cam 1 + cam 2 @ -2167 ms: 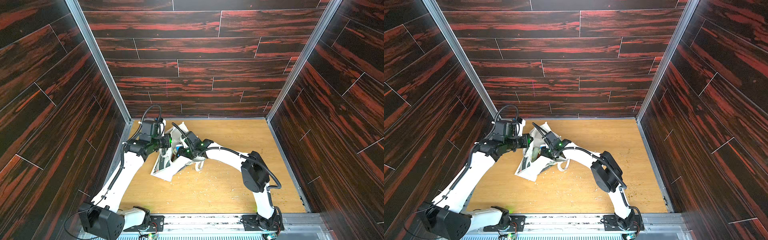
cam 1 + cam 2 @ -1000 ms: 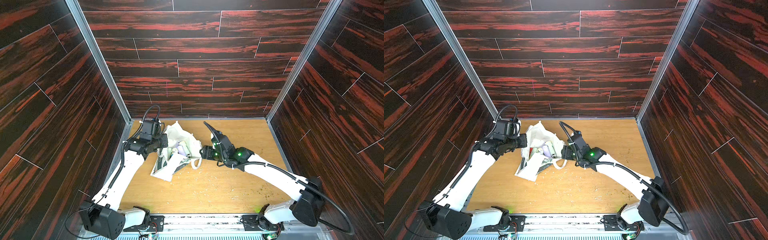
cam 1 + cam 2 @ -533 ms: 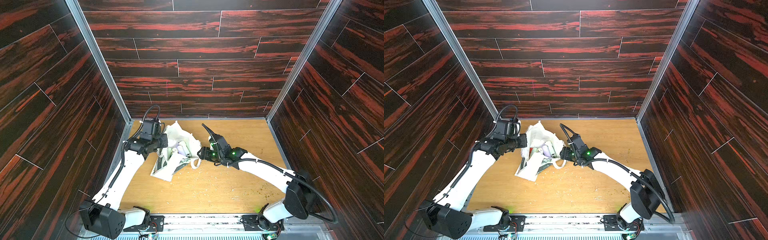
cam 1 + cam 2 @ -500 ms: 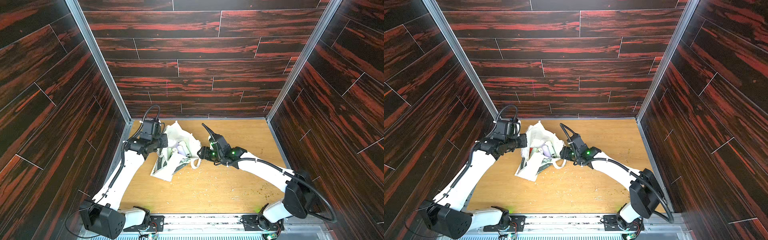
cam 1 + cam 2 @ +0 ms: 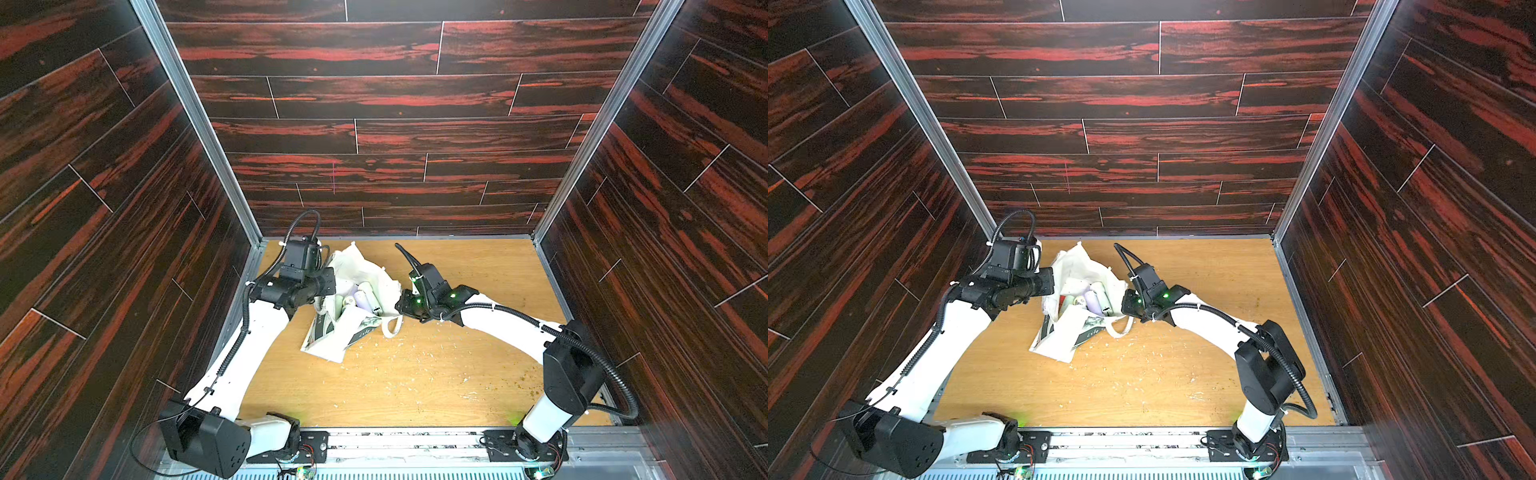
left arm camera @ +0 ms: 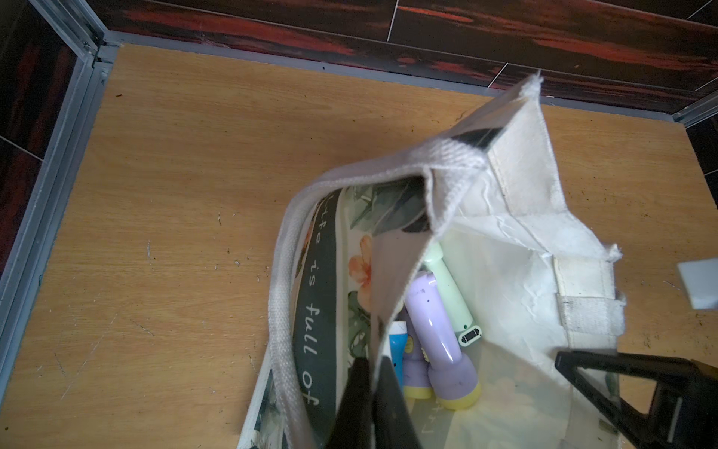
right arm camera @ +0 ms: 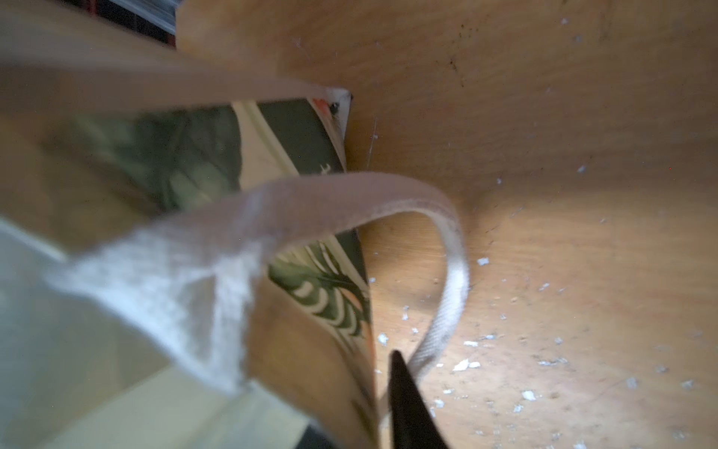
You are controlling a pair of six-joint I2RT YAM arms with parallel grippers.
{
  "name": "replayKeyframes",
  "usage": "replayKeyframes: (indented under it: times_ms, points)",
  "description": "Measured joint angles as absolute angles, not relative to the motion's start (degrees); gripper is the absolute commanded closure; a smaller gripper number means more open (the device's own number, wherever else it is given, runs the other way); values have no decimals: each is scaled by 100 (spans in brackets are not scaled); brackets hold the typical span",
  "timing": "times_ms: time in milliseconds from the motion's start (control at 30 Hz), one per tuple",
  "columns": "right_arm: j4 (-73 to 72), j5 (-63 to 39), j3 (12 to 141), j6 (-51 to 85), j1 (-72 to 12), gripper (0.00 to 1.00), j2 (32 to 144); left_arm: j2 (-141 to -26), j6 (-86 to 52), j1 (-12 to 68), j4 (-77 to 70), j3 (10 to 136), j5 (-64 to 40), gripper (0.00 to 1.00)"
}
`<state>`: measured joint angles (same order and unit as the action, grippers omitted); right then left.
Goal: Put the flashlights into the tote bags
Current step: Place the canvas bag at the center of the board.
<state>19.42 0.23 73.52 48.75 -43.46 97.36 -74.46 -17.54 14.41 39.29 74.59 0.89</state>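
Between the two hands sits the bag (image 5: pixel 361 266), slumped on the tabletop (image 5: pixel 415 374) with its mouth spread wide. Left hand (image 6: pixel 372 364) is pinched tight on one rim, and right hand (image 5: pixel 400 306) is closing on the opposite rim. Flashlights (image 6: pixel 431 311) lie inside, just past the left hand's tips, with lilac, pale green and blue showing.

walls (image 5: pixel 374 104): dark red-black planks | floor (image 5: pixel 415 386): tan wood, white flecks

You get two top views looking steeply down from high over the near edge at the whole bench (image 5: pixel 415 374); both wrist views sit close on the bag (image 6: pixel 505 252), shared by all four.
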Motion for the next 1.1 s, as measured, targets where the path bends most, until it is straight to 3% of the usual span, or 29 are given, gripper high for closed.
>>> replayKeyframes:
  times_ms: [100,733,1100]
  points:
    - [1986,-38,7476,4840,-4298,100,9734,-7496,-1756,1439,3933,7516,51,100]
    - [3124,-390,8475,4154,-2974,100,9723,-8753,-2414,1673,3723,8506,-836,100]
    - [3896,-296,9413,3695,-2755,100,9723,-9251,-2880,2132,3439,8829,-1079,100]
